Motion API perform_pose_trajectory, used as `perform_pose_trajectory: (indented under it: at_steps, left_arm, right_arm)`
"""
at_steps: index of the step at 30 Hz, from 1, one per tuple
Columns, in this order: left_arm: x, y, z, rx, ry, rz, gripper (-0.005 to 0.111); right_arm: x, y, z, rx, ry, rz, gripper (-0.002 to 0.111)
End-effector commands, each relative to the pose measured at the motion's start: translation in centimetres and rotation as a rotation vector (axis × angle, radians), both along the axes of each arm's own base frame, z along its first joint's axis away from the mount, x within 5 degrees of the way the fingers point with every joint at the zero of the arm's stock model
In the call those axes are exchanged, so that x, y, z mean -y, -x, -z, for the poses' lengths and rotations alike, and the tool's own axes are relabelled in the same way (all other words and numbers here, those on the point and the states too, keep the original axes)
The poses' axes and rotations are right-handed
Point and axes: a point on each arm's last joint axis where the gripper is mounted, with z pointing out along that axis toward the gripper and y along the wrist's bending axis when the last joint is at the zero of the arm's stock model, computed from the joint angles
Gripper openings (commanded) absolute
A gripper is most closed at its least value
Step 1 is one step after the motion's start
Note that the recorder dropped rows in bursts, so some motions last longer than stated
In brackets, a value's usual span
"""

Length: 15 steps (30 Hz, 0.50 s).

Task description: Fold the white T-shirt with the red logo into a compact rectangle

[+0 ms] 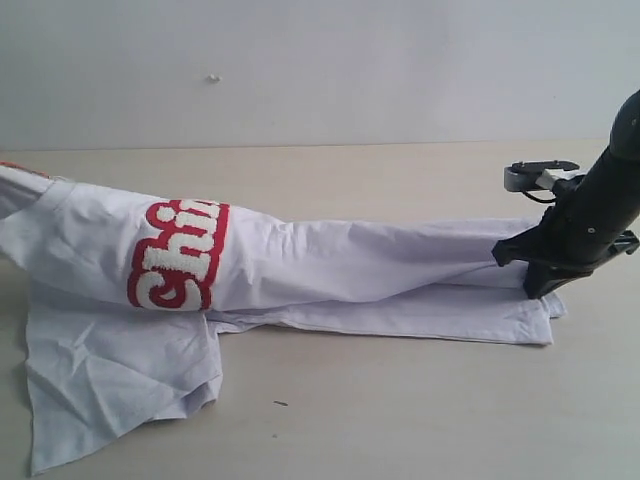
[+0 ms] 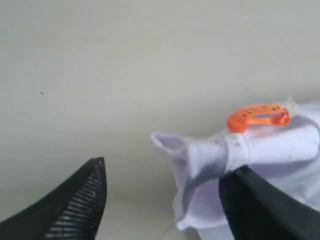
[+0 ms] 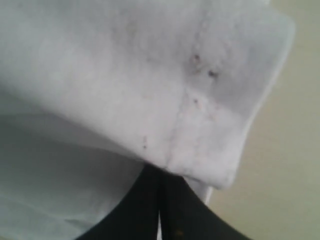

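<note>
The white T-shirt (image 1: pixel 330 260) lies stretched lengthwise across the table, folded along its length. Its red logo (image 1: pixel 180 255) faces up at the left, partly wrapped over the fold. One sleeve (image 1: pixel 100 380) spreads flat toward the front left. My right gripper (image 1: pixel 545 290) stands at the shirt's right end, shut on the hem (image 3: pixel 200 150). My left gripper (image 2: pixel 171 164) is outside the exterior view. Its jaws stand wide apart, with the bunched ribbed collar (image 2: pixel 240 147) and the orange neck tag (image 2: pixel 257 116) lying against one finger (image 2: pixel 260 210).
The shirt rests on a beige table (image 1: pixel 400 400), with a pale wall (image 1: pixel 320 60) behind. A tiny dark speck (image 1: pixel 280 403) lies on the table in front of the shirt.
</note>
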Motion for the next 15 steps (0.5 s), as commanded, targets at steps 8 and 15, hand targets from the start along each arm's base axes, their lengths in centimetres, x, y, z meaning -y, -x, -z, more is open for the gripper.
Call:
perform_pose_trajectory:
  at_steps: [8,15]
  left_arm:
    - [0.5,-2.8,1.2,0.011,0.129,0.002,0.063]
    - [-0.1,-3.4,0.8,0.092,0.100,-0.039,0.063]
  right_arm:
    - [0.1,-0.5,-1.2,0.035,0.011,-0.024,0.000]
    - [-1.3,-1.3,-8.3,0.259,-0.123,-0.057,0.000]
